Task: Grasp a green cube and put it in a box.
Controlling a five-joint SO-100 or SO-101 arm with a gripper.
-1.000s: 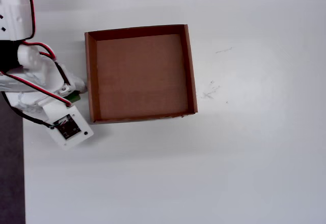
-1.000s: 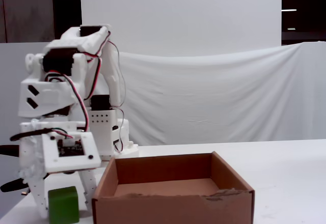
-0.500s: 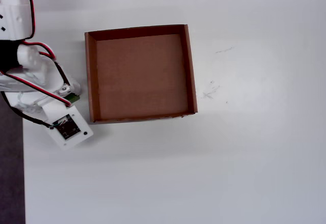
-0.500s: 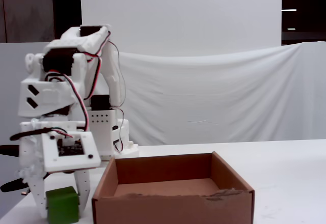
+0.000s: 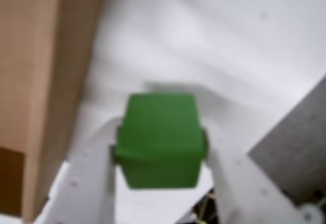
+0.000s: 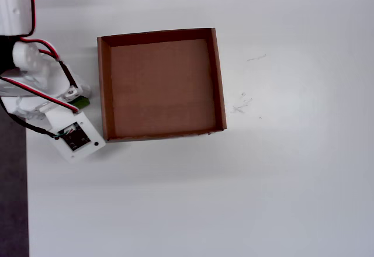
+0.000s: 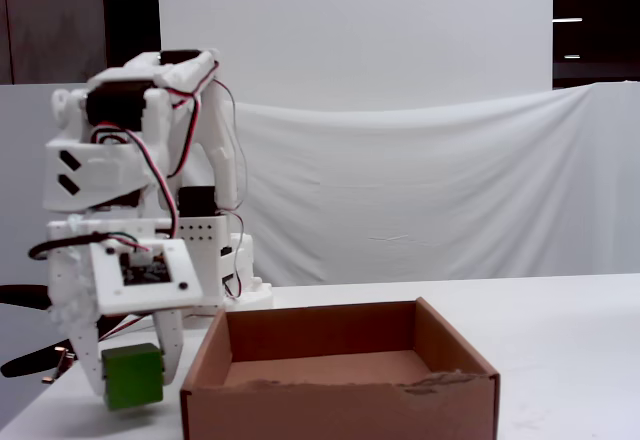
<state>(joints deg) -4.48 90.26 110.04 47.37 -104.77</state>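
Note:
The green cube [image 5: 160,140] sits clamped between my gripper's [image 5: 159,143] two white fingers, one pressing each side. In the fixed view the cube [image 7: 132,376] hangs slightly tilted, a little above the table, just left of the brown cardboard box [image 7: 340,410]. From overhead only a sliver of the cube [image 6: 82,101] shows under the wrist, left of the box's left wall [image 6: 104,87]. The box's floor is bare. In the wrist view the box wall [image 5: 46,81] runs along the left edge.
The white table ends at a dark strip [image 6: 11,198] on the left of the overhead view, close beside the arm. The arm's base [image 7: 215,260] stands behind the box's left rear corner. A white cloth [image 7: 430,190] hangs at the back.
The gripper has risen with the green cube, which no longer rests on the table and now hangs slightly tilted. The wrist has shifted a little up and left in the overhead view.

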